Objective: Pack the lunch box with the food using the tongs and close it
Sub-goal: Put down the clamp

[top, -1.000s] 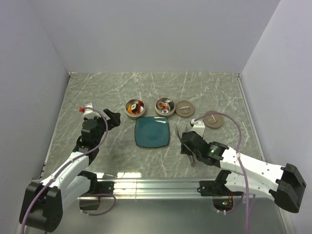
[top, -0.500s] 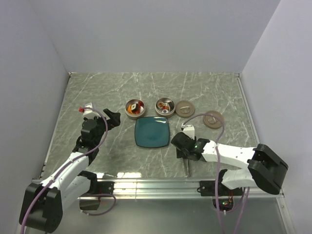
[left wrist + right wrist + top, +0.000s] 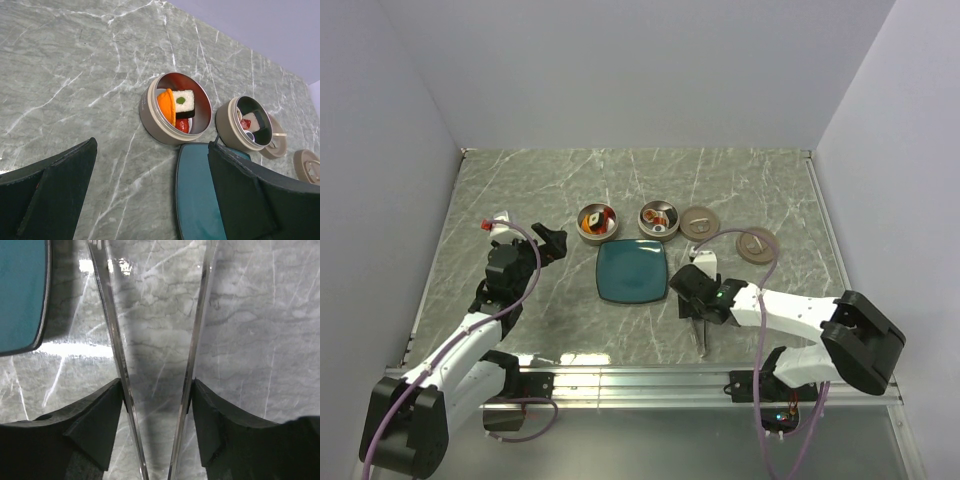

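The right end effector (image 3: 156, 385), still clamped on the tongs (image 3: 111, 325), is loosening and lowering them beside the empty plate (image 3: 633, 272); closing is probably coming next.

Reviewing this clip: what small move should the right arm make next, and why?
Probably close the right gripper a little to squeeze the tongs: its fingers press both tong arms, the plate is bare, and the food still sits in the tins.
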